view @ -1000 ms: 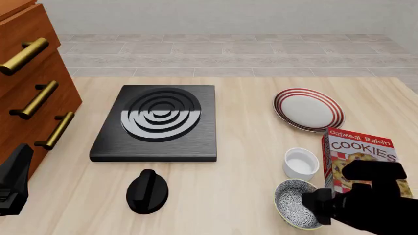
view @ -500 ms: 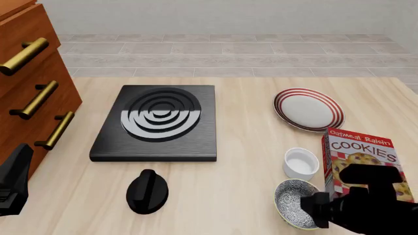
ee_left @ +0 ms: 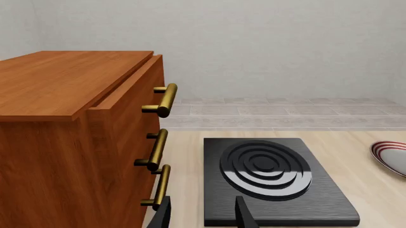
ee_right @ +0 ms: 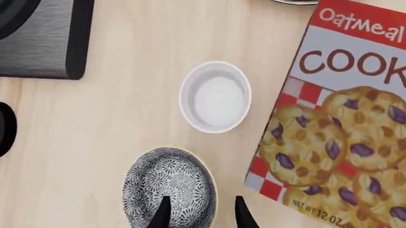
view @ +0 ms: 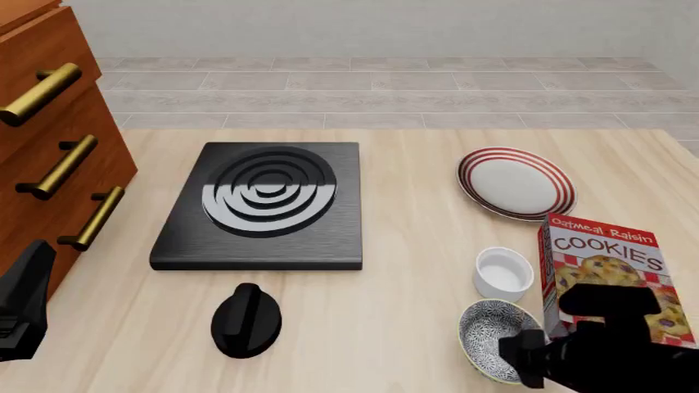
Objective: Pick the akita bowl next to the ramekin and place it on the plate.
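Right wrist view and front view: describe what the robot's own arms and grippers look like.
Both are matte black with no markings, cables or colour accents visible. The right gripper shows two slim, tapering black fingers; the left gripper looks the same. From the front, the right arm is a blocky black mass, the left arm an angular black wedge.

Akita bowl (view: 489, 336): speckled black-and-white inside, upright, just beside ramekin (view: 503, 273). Ramekin: plain white, upright. Plate (view: 516, 182): red-ringed, white, flat, farther back.
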### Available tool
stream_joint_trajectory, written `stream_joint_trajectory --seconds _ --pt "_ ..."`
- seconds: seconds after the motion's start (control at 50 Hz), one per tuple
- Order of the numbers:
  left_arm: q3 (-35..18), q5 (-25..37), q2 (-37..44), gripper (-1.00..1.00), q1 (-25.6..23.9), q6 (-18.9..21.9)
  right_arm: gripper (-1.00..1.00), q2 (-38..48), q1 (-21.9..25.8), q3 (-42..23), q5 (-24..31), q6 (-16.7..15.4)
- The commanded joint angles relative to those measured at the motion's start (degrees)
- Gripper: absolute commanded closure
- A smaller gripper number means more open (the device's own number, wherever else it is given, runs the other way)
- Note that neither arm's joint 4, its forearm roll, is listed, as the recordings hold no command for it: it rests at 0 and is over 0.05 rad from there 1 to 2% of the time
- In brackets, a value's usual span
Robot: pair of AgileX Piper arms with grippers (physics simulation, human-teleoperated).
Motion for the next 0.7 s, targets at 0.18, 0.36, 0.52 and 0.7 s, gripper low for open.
stream_joint_trajectory --seconds 0.18,0.36,0.52,0.7 --pt "0.0 0.0 0.0 -1.0 0.0 0.0 -1.0 3.53 0.65 0.88 -3.63 0.24" --pt "0.0 0.0 0.0 -1.0 0.0 0.0 1.0 1.73 1.05 0.05 -1.48 -0.15" --pt "0.0 0.0 0.0 -1.0 0.0 0.0 1.0 0.64 1.2 -0.8 0.24 0.1" --pt "0.0 0.0 0.0 -1.0 0.0 0.0 1.0 -3.82 2.29 -3.49 6.02 1.07"
